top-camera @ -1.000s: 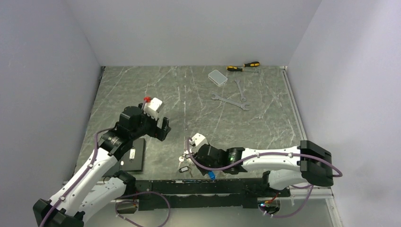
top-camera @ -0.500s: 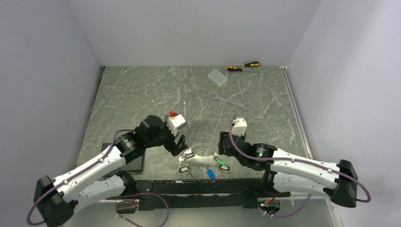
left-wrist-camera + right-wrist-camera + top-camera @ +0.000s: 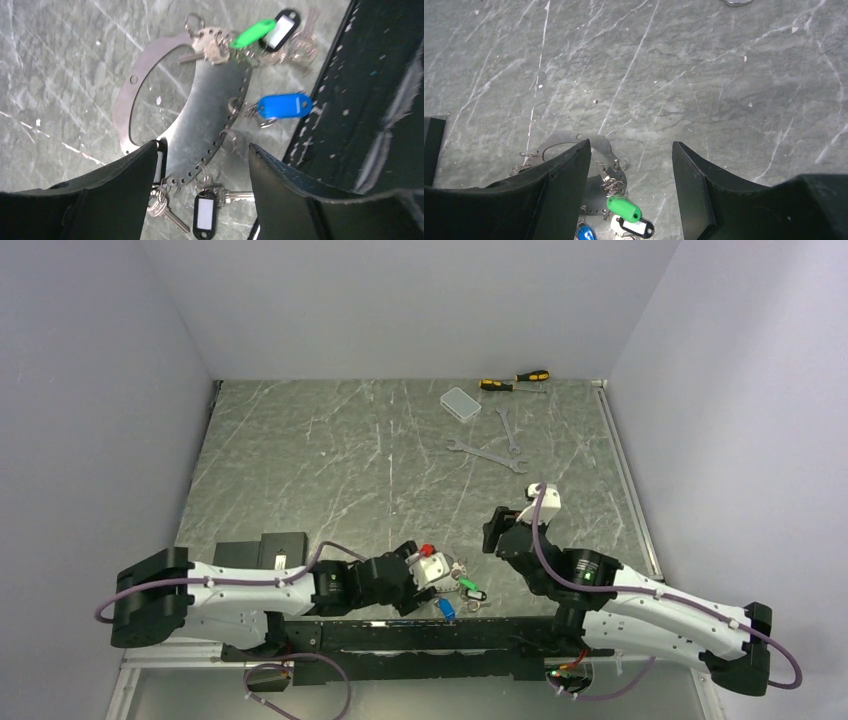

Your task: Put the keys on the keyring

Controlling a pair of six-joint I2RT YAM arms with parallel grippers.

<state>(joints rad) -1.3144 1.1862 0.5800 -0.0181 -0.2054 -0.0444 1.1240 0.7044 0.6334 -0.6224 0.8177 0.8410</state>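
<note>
The grey marbled stone tabletop carries everything, with the keyring lying near its front edge, just beside the black base rail. The black left gripper reaches in low over the keyring. Its jaws stand well apart and straddle the wide end of the plate, with nothing clamped between them; whether a finger touches the metal cannot be told. The black right gripper hangs above the tabletop on the far side of the keyring, tilted down towards it. Its jaws are parted to a moderate gap and are empty, with keys and tags of the keyring showing below between them. The flat silver metal keyring is a loop, thin along one side and broadening on the other into a crescent plate with a row of small holes along its edge. The small silver metal keys sit at that holed edge on little split rings. A cluster lies at the end away from the left jaws, with a green plastic tag and a black-framed tag. A blue tag lies beside the plate's middle, and another black-framed tag lies between the left jaws.
</note>
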